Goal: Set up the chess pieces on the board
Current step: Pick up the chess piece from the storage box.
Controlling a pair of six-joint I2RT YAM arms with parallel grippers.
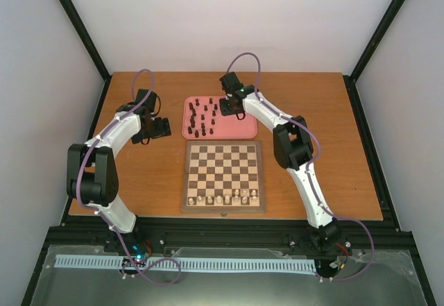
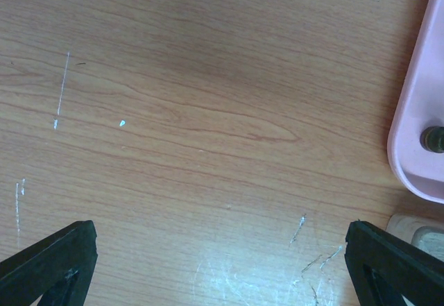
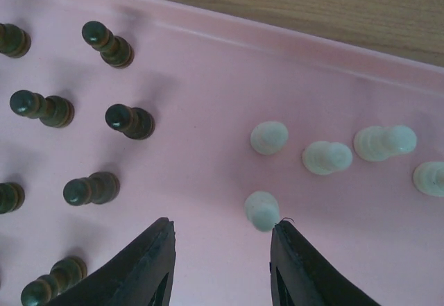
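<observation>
The board [image 1: 222,164] lies mid-table with several cream-white chess pieces [image 1: 225,198] along its near row. Several dark brown pieces [image 1: 201,119] stand in the pink tray [image 1: 239,131] behind it. My right gripper [image 1: 223,106] hovers over the tray, open and empty [image 3: 222,233]. A cream-white piece [image 3: 262,210] stands just off its right fingertip [image 3: 288,240], with several more white pieces [image 3: 326,157] beyond and dark pieces [image 3: 129,121] to the left. My left gripper [image 1: 163,127] is open and empty over bare table [image 2: 222,278], left of the tray.
In the left wrist view the pink tray's edge [image 2: 416,112] with one dark piece [image 2: 433,138] is at the right, and the board's corner [image 2: 416,228] shows below it. Black frame posts and white walls surround the wooden table [image 1: 312,112].
</observation>
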